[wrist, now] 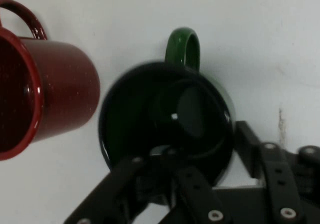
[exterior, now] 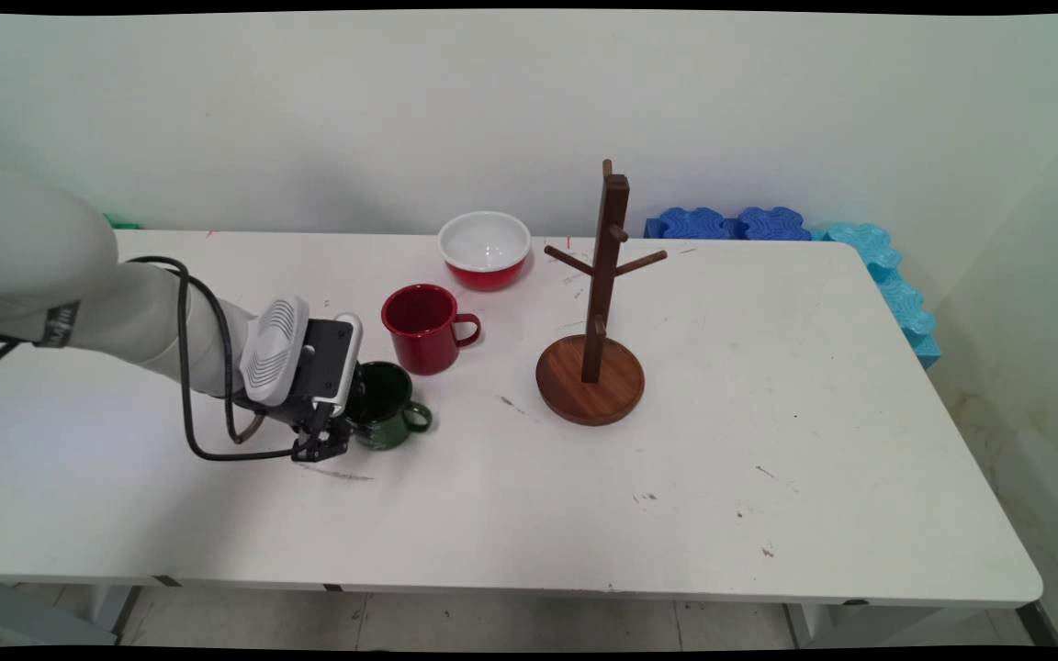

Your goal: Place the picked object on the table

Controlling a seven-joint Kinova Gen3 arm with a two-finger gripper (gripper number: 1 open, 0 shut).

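No lettering, label, brand, number or sign can be read on anything in either view; a dark band on the arm at the frame's left shows only unreadable marks.

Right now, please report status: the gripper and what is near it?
Gripper down at green mug, one finger inside the rim. Red mug stands close beside. Wooden mug tree apart.

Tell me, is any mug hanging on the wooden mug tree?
No, the mug tree has bare pegs; the red mug and green mug stand on the table.
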